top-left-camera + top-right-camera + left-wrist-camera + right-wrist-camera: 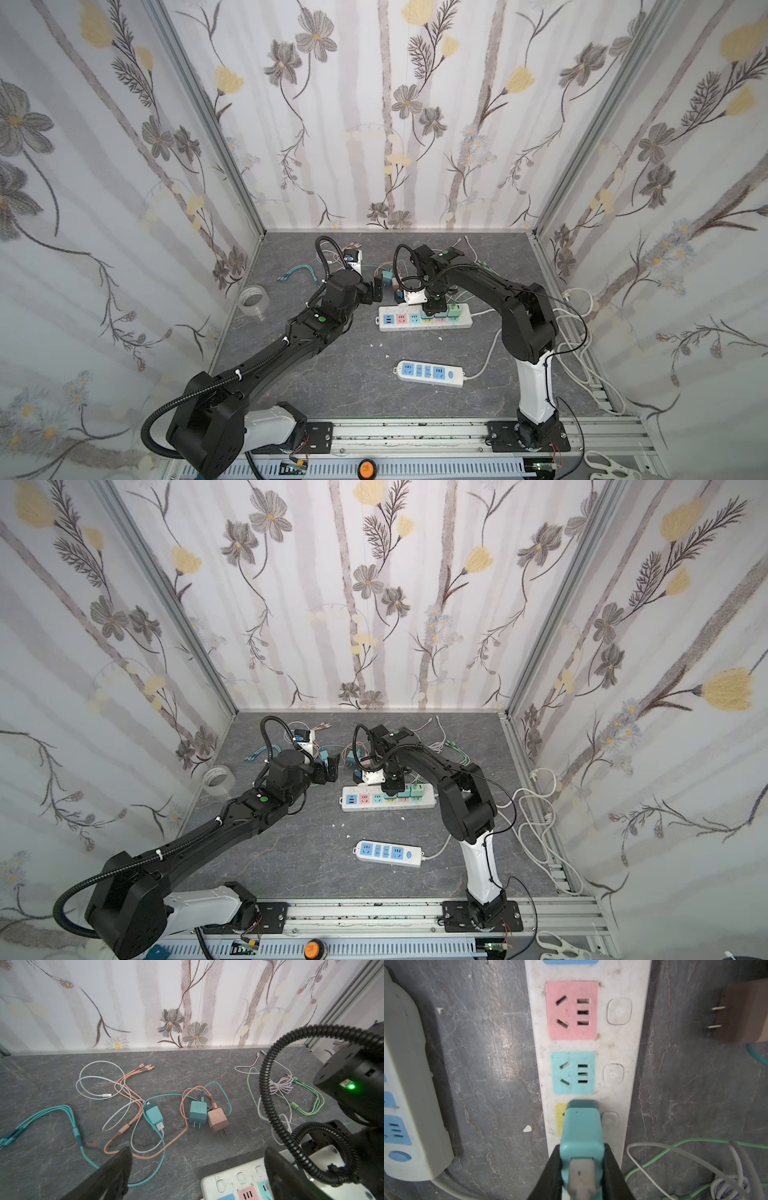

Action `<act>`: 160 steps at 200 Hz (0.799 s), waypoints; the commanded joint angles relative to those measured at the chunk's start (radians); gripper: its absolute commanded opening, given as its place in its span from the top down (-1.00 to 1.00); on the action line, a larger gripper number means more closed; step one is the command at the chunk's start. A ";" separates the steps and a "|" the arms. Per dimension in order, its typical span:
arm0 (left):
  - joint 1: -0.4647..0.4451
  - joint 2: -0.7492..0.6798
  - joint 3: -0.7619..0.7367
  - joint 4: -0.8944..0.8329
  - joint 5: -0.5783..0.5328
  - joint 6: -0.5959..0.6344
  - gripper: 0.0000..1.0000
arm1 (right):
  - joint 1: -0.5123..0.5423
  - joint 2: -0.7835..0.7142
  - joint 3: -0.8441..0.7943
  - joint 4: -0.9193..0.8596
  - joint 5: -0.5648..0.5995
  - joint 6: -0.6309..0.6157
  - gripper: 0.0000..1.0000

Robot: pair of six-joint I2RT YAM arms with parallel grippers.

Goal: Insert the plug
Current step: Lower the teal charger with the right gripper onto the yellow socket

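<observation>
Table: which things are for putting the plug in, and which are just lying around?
For the job: teal plug, right tool gripping it, colourful power strip.
Lying about: blue power strip, tape roll, pink plug, loose cables.

Walls (374, 124): white paper, grey and pale-yellow flower pattern, grey-brown vertical stripes.
Tabletop (332, 374): dark grey, pale marble veining.
Power strip (618, 1043): off-white, smudged.
Pink socket (572, 1009), light-blue socket (573, 1073), yellow socket (559, 1120).
Plug (581, 1126): teal, darker teal front band.
Second strip (430, 372): white, blue sockets.
Loose teal charger (197, 1112), dusty-pink charger (218, 1123).
Teal cable (75, 1132), salmon cable (124, 1128), white cable (107, 1095), mint-green cable (309, 1113).
</observation>
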 commanded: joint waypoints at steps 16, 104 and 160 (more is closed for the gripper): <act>0.001 0.003 0.007 -0.003 -0.011 -0.009 -1.00 | 0.006 0.040 -0.021 0.010 0.026 -0.003 1.00; 0.001 0.008 0.005 0.005 -0.012 -0.003 -1.00 | 0.025 0.002 -0.052 0.036 0.079 -0.003 0.79; 0.001 0.007 0.007 -0.001 -0.012 0.004 -1.00 | 0.029 -0.072 -0.056 0.036 0.047 0.015 0.05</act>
